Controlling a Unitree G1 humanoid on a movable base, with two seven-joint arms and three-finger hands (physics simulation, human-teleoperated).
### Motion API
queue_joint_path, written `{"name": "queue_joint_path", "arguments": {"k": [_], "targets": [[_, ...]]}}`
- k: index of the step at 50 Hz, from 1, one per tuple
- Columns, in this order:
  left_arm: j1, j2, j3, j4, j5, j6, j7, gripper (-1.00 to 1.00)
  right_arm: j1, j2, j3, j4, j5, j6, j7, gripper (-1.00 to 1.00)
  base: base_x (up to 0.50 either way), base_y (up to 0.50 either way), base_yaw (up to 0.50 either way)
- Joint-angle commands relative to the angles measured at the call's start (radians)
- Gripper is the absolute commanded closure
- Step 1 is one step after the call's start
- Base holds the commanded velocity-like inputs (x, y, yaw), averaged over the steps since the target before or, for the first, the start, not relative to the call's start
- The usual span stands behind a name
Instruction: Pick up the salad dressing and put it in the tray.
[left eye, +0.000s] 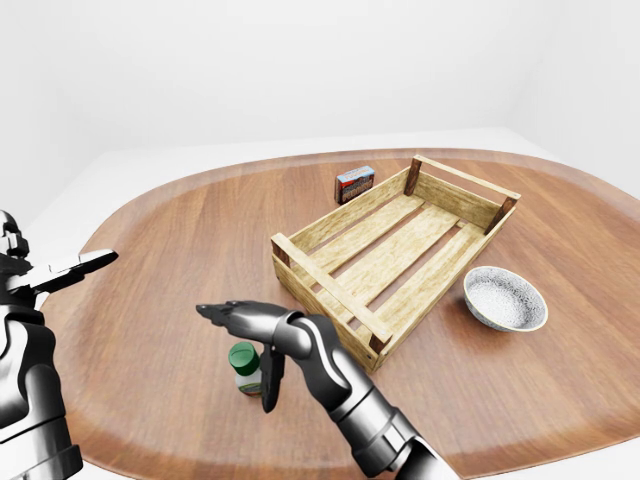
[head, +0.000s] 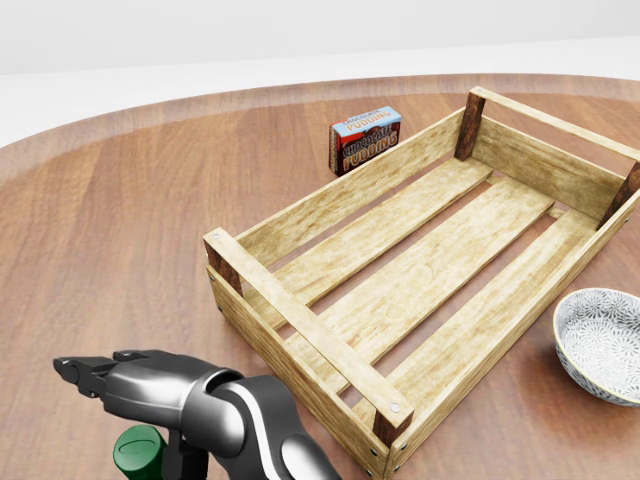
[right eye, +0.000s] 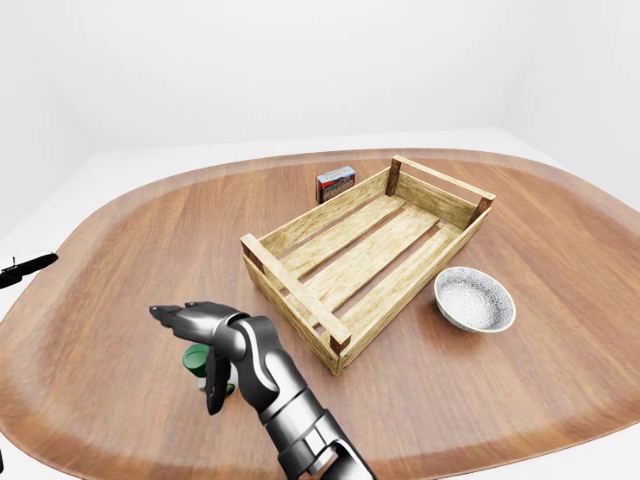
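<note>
Left-eye view: open, empty right hand (left eye: 255, 345) just above upright salad dressing (left eye: 245, 368).

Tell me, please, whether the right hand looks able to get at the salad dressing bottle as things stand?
Probably yes: the right hand hovers just above the upright salad dressing bottle with open fingers, and nothing stands between them.

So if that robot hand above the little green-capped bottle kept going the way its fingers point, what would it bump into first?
Probably nothing: the right robot hand points toward the left of the left-eye view, over bare brown wooden table, passing above the green-capped bottle. Depth is uncertain.
</note>
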Motion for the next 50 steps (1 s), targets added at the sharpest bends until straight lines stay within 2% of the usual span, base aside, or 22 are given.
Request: {"name": "queue_joint_path", "arguments": {"k": [1,8,17,29,50], "targets": [[-0.001,0.001,0.000,0.003,-0.005,0.000,-0.001,-1.00,-0.045,0.000,-0.016,0.115,-0.057,0.000,0.000,-1.00,0.00,0.00,0.00],[-0.003,0.000,-0.002,0.014,-0.006,0.000,-0.003,-1.00,-0.081,0.000,-0.044,0.209,-0.066,0.000,0.000,-1.00,0.00,0.00,0.00],[-0.006,-0.001,-0.011,0.031,-0.007,0.000,-0.005,-1.00,-0.143,0.000,-0.083,0.249,0.015,0.000,0.000,-1.00,0.00,0.00,0.00],[-0.011,0.001,-0.021,0.079,-0.014,0.000,-0.014,-1.00,-0.161,0.000,-0.080,0.288,0.071,0.000,0.000,-1.00,0.00,0.00,0.00],[0.001,-0.004,-0.010,0.033,-0.021,0.000,-0.009,-1.00,-0.172,0.000,-0.050,0.304,0.146,0.000,0.000,-1.00,0.00,0.00,0.00]]}}
